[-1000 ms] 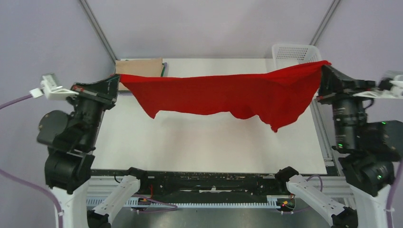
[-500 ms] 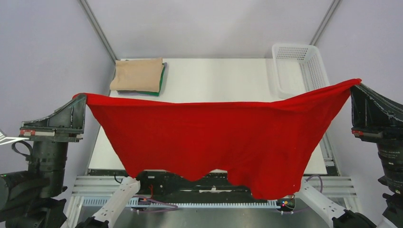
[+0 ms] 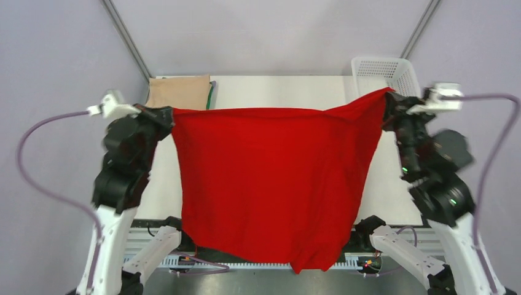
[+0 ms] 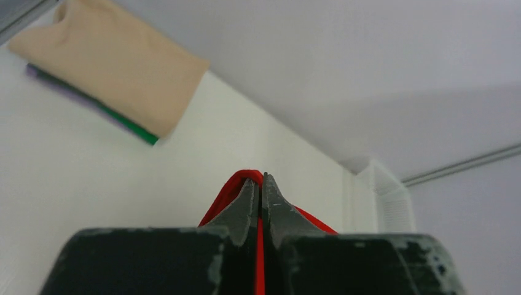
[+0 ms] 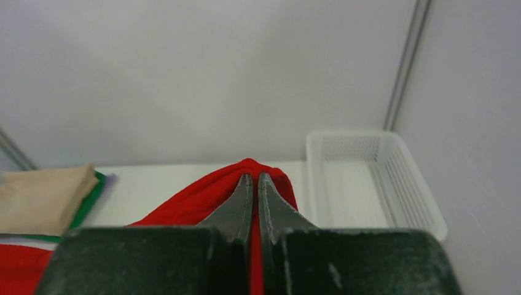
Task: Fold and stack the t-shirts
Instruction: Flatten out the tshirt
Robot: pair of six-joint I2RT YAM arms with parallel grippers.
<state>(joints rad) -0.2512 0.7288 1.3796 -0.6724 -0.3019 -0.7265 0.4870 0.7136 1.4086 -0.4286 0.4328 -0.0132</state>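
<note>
The red t-shirt hangs spread in the air between my two grippers, its lower edge reaching down past the table's near edge. My left gripper is shut on its upper left corner. My right gripper is shut on its upper right corner. The folded beige t-shirt lies on the folded dark green t-shirt at the table's far left corner; both also show in the left wrist view and the right wrist view.
A white mesh basket stands at the table's far right corner, just behind my right gripper. The white table shows beyond the shirt; the hanging shirt hides most of its near part.
Both arms have swung back inward and away from the camera, bringing the shirt's top edge over the table's far half. The shirt now hangs longer and narrower than before.
</note>
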